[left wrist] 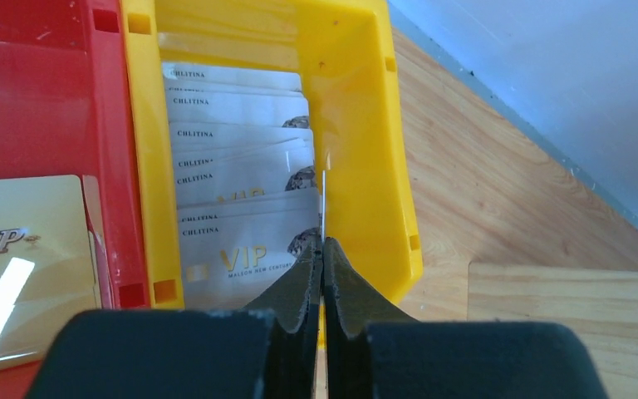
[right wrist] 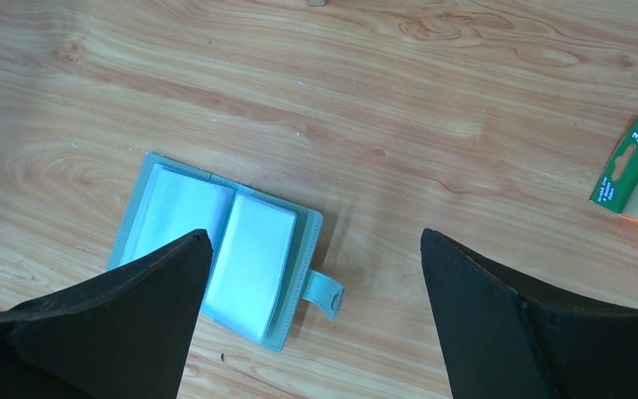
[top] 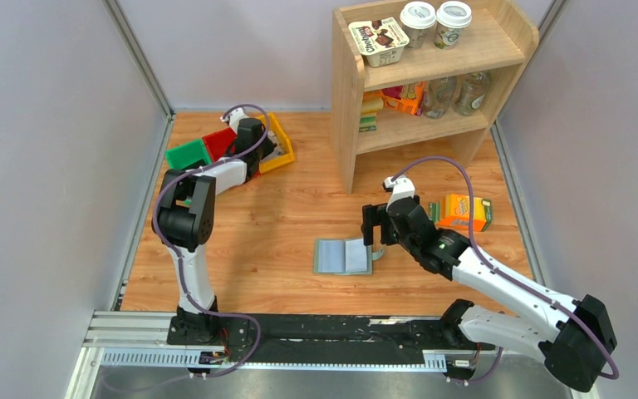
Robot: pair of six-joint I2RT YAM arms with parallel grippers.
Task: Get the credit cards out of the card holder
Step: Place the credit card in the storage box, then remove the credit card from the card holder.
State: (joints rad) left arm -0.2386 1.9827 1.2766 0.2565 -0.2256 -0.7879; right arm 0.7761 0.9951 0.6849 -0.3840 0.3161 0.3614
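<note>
The card holder [top: 342, 256] lies open and flat on the wooden table, with pale blue inner panels and a small tab at its right edge; it also shows in the right wrist view [right wrist: 241, 258]. My right gripper [top: 372, 237] hangs open above its tab side, empty [right wrist: 316, 237]. My left gripper [top: 259, 155] is at the far left over the yellow bin [left wrist: 357, 125], shut [left wrist: 323, 245] on a credit card [left wrist: 324, 195] seen edge-on as a thin white line. Several white VIP cards [left wrist: 233, 166] lie stacked in that bin.
A red bin [left wrist: 41, 100] with a gold VIP card [left wrist: 25, 249] sits beside the yellow one, then a green bin [top: 187, 155]. An orange carton [top: 463, 211] lies right of my right gripper. A wooden shelf [top: 432, 66] with cups and bottles stands at the back.
</note>
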